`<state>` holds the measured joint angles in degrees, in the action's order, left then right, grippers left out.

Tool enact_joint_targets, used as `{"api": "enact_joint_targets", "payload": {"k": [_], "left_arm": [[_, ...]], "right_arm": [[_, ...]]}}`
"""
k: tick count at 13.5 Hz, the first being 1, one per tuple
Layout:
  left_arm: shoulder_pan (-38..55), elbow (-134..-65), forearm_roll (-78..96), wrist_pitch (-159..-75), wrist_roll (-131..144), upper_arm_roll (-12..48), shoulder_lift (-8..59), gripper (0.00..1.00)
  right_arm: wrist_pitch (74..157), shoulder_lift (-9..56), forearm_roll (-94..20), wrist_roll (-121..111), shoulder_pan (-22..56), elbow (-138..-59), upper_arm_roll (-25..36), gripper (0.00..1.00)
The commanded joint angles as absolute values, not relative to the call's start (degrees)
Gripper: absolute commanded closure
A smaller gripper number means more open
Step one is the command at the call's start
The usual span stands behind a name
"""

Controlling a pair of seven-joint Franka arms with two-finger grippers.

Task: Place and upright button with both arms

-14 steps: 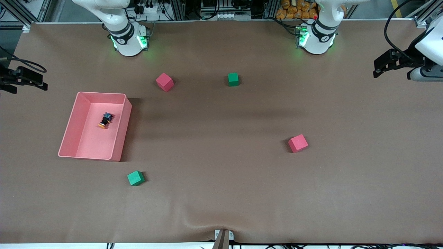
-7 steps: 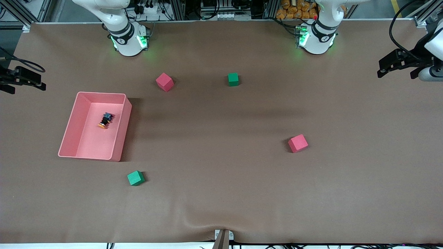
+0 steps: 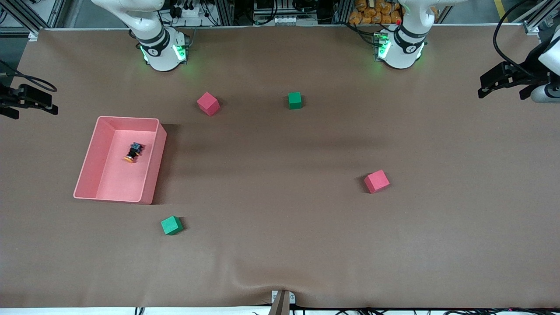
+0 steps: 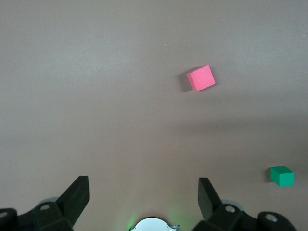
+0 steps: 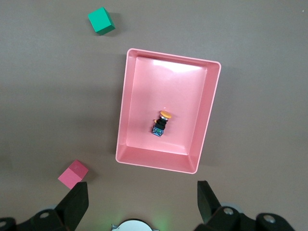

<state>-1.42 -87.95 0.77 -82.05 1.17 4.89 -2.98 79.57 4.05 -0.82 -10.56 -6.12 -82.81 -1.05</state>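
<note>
Right tool [image 5: 139, 204] (fingers spread) overlooks button [image 5: 160, 123] in tray [image 5: 126, 96].

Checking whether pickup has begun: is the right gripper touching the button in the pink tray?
Apart. The right wrist view shows the right gripper open, high above the pink tray; the button lies on its side inside, untouched.

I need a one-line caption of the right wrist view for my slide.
Open right gripper above pink tray holding the button on its side; green cube and red cube outside.
</note>
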Motion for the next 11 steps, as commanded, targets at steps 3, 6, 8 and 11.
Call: {"api": "enact_joint_targets", "payload": {"k": [3,6,8,11], "left_arm": [[-2.72,-88.33,1.85,-81.3,-0.44,4.66,-3.96,0.0],[-2.9,-88.24,1.76,-81.39,-0.44,4.66,-3.87,0.0],[-3.08,-88.24,1.76,-81.39,-0.44,4.66,-3.87,0.0],[-3.25,-88.24,1.76,-81.39,-0.44,4.57,-3.87,0.0]], "right_arm": [[79.37,4.92,-0.44,-11.43,-7.56,-82.79,-1.76,0.0],[79.98,5.89,-0.53,-11.51,-7.82,-82.88,-1.67,0.0],[79.89,5.98,-0.53,-11.43,-7.82,-82.97,-1.67,0.0],[80.33,8.17,-0.53,-11.43,-7.56,-84.11,-1.67,0.0]]}}
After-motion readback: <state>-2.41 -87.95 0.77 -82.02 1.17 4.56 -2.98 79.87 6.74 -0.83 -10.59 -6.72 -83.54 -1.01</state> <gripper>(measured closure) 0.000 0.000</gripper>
